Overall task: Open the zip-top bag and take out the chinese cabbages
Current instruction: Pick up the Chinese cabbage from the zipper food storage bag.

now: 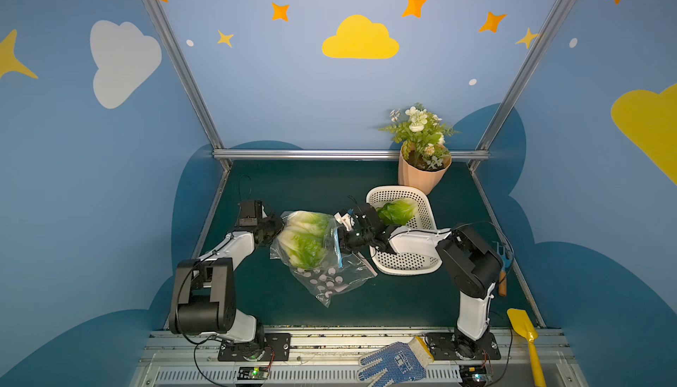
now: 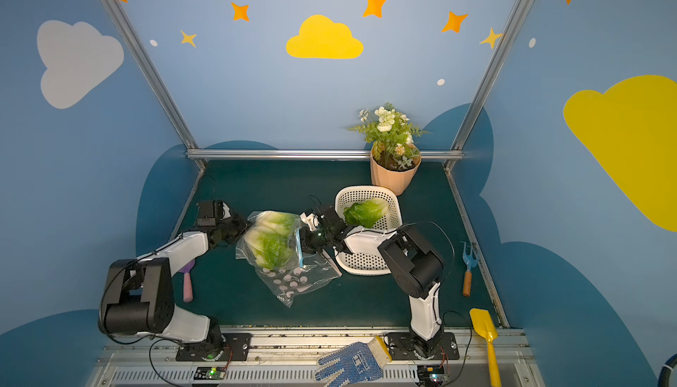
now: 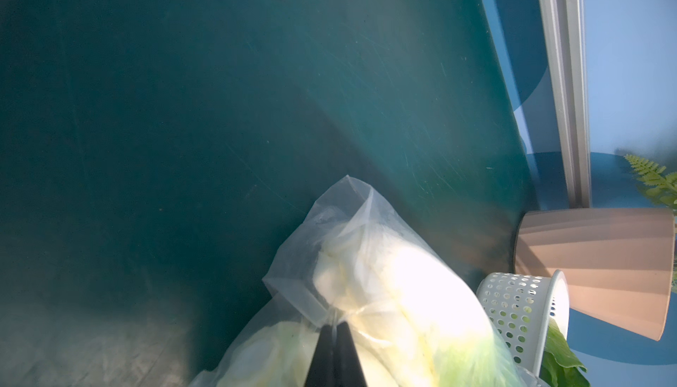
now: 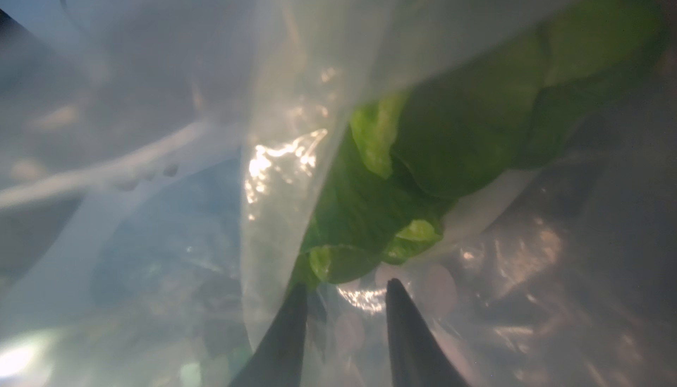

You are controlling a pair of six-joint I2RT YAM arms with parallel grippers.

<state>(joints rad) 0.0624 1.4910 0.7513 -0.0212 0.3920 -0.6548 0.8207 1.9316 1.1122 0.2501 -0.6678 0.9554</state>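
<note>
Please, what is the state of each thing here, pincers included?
Zip-top bag: mouth open, partly emptied.
Two chinese cabbages: inside the bag.
Third chinese cabbage: lying in the basket.
Left pincer: shut on the bag's film.
Right pincer: open, inside the bag mouth.
Potted plant: upright.

White arms (image 1: pixel 240 246), bulky black joints (image 1: pixel 203 293)

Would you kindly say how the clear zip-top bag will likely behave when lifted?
Probably floppy: the zip-top bag is crumpled and wrinkled. Likely to sag toward the two chinese cabbages inside. Its glossy film may slip.
</note>
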